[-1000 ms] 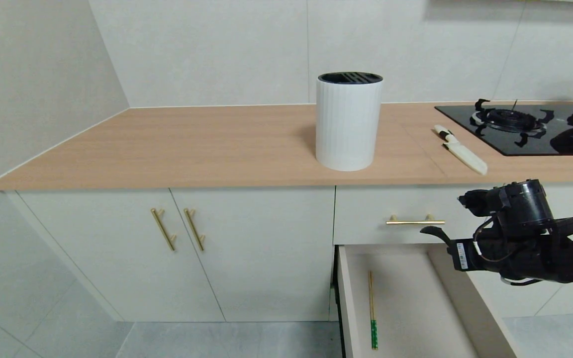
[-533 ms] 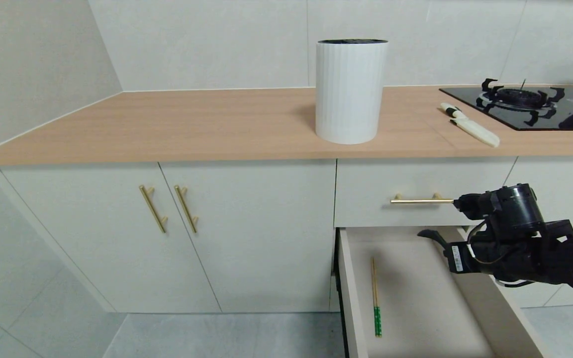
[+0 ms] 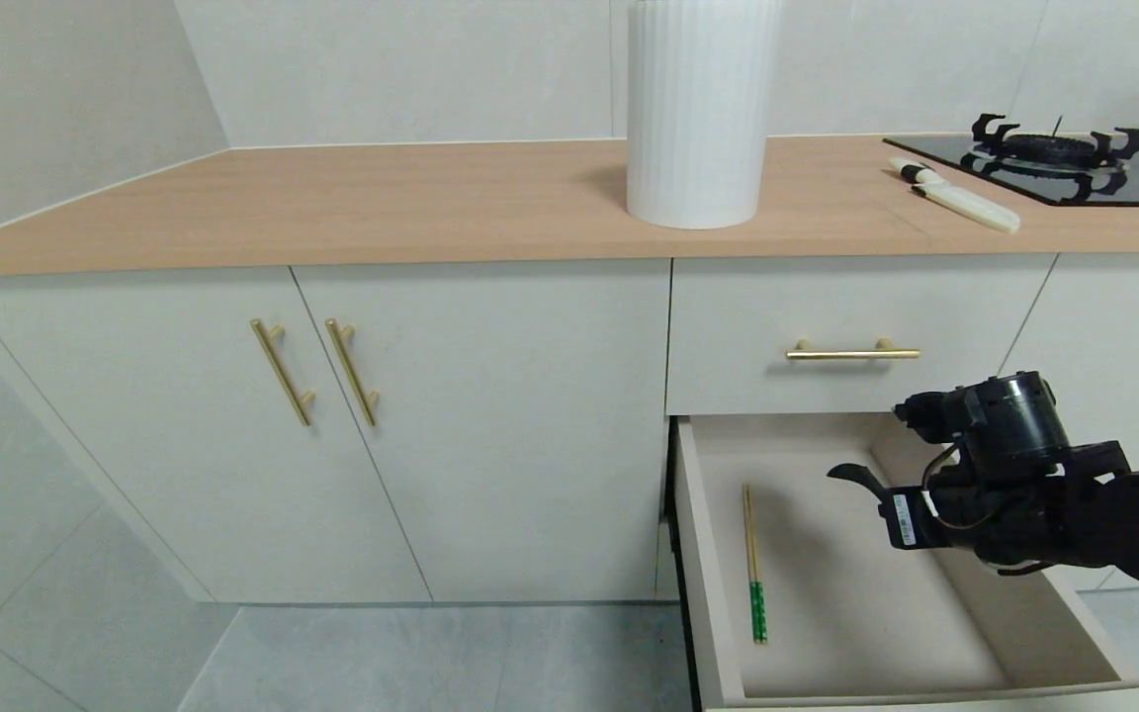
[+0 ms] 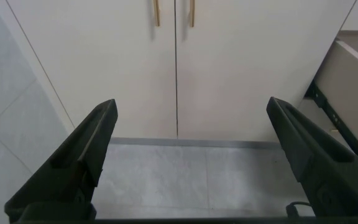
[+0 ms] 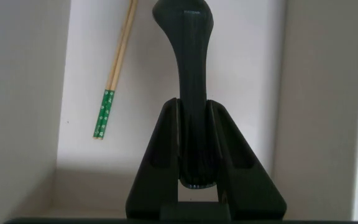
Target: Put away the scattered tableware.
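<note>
Chopsticks (image 3: 753, 564) with green ends lay on the floor of the open drawer (image 3: 703, 554), close along its left wall and running front to back. The right gripper (image 3: 904, 506) hung over the right half of that drawer, its fingers clamped on a dark utensil (image 5: 188, 37) with a rounded end (a spoon or small ladle, by the look of it; I could not tell which). The utensil pointed toward the back of the drawer, well apart from the chopsticks. The left gripper (image 4: 190, 121) was low in front of the cabinet doors (image 4: 229, 56) with its fingers wide apart and nothing between them.

My judgement was that the utensil was about to be set down, and the risks lay there. Its height above the drawer floor could not be read from these views. If it was let go too high it could bounce, skid into the chopsticks or end up against the right wall. The wrist also sat near that wall and under the closed drawer above, so a careless descent or withdrawal might knock either one. A knife (image 3: 955, 196) lay on the countertop (image 3: 382, 198) between the white ribbed holder (image 3: 693, 119) and the stove (image 3: 1054, 158), so the tidying looked unfinished. Shutting the drawer at this point would leave that blade out.
</note>
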Motion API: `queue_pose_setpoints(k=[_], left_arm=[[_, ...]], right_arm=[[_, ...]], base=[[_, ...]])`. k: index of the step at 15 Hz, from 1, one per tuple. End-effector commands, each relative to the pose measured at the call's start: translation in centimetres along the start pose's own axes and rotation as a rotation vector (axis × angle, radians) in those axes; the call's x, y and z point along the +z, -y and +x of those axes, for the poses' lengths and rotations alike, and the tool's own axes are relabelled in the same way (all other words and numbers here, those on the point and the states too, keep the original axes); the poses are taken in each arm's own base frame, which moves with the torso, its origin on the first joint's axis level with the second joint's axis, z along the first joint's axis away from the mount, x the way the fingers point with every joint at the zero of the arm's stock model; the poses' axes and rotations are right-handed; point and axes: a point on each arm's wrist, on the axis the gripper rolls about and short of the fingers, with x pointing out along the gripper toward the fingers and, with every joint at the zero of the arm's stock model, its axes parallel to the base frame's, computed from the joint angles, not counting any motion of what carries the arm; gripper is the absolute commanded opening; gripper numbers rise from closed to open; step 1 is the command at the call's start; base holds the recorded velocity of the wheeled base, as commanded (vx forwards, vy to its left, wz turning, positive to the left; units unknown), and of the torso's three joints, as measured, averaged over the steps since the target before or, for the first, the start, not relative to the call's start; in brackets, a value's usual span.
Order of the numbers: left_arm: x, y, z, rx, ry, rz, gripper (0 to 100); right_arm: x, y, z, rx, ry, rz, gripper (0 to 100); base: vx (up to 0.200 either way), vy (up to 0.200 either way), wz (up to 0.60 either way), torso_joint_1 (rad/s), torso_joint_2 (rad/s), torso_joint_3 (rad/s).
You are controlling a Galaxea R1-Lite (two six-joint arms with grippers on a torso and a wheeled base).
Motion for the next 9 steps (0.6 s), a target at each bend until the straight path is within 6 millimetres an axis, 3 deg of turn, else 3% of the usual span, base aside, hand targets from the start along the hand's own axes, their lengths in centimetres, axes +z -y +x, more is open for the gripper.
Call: queue_pose_setpoints(k=[1,5,9], left_arm=[[0.0,0.0,0.0,0.000,-0.001,-0.001,100],[0.0,0.0,0.0,0.000,0.001,-0.001,100],[0.0,0.0,0.0,0.000,-0.001,-0.001,100]], right_arm=[[-0.1,0.0,0.2,0.000,-0.006,-0.003,0],[-0.4,-0.1,0.6,-0.002,-0.022,-0.006,0],[-1.1,-0.5,3.3,0.000,-0.029,-0.007,0]], base=[[0.000,0.000,0.00,-0.012,0.07,0.041],[0.000,0.000,0.00,0.000,0.00,0.000],[0.000,0.000,0.00,0.000,0.00,0.000]])
